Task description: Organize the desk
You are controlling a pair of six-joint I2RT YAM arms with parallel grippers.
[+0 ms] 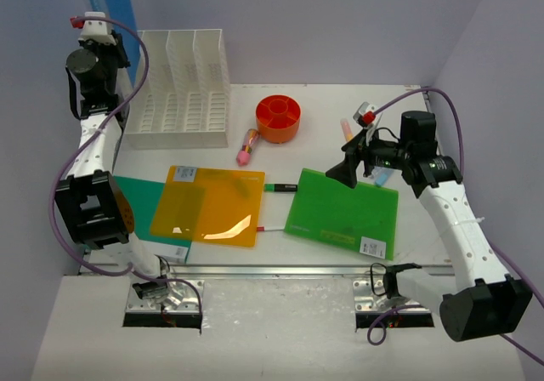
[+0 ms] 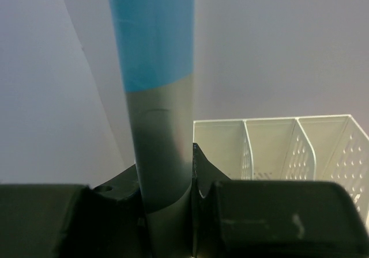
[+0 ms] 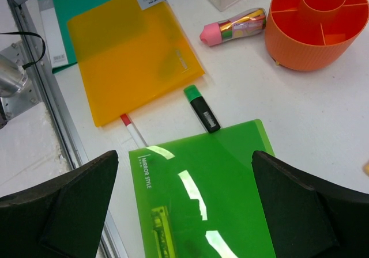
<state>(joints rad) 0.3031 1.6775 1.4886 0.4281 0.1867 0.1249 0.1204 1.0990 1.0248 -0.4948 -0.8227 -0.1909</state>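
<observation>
1. My left gripper (image 1: 95,31) is raised at the far left, close to the lavender wall. It is pinching the blue folder (image 1: 109,2) by its lower edge. In the left wrist view the blue folder (image 2: 157,50) is standing upright between my fingers (image 2: 199,174)
2. The white file rack (image 1: 180,88) is standing just to the right of this gripper, at the back left of the desk (image 1: 408,113). The left wrist view is showing three slots of the rack (image 2: 277,148)
3. The desk is lying in front of my two bases, between the lavender walls, with a metal rail along its near edge
4. A teal folder (image 1: 143,196) is lying flat at the front left, and the orange folder (image 1: 212,204) is covering its right part
5. A glittery pen with a pink cap (image 1: 248,145) is lying behind the orange folder, near the round orange pen holder (image 1: 279,117) but apart from it
6. A green highlighter (image 1: 280,187) is lying between the orange folder and the green folder (image 1: 342,213), with its dark end touching the green folder's far corner. A white pen with a red tip (image 1: 268,227) is also lying between them, nearer the rail
7. My right gripper (image 1: 355,170) is hanging over the far edge of the green folder with its jaws spread wide and nothing between them. In the right wrist view the green folder (image 3: 202,194) is lying below my two fingers (image 3: 63,212)
</observation>
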